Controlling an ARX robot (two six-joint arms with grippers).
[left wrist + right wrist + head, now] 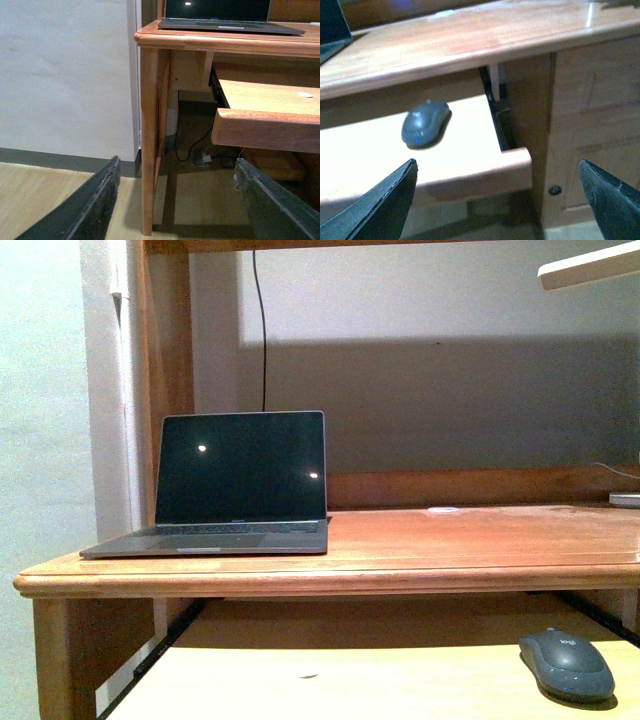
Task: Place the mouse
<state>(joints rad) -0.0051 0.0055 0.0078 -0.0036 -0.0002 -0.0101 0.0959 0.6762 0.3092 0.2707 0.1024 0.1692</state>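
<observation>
The dark grey mouse (567, 664) lies on the pulled-out keyboard tray (330, 680) under the desk top, at the tray's right end. The right wrist view shows the same mouse (425, 123) resting free on the pale tray (470, 150), with my right gripper (497, 200) open, in front of the tray's edge and apart from the mouse. My left gripper (177, 200) is open and holds nothing; it hangs low above the floor by the desk's left leg (148, 140). Neither gripper shows in the front view.
An open laptop (225, 490) with a dark screen stands on the left of the wooden desk top (450, 540). A cupboard door (595, 125) closes the desk's right side beside the tray. Cables (200, 155) lie on the floor under the desk.
</observation>
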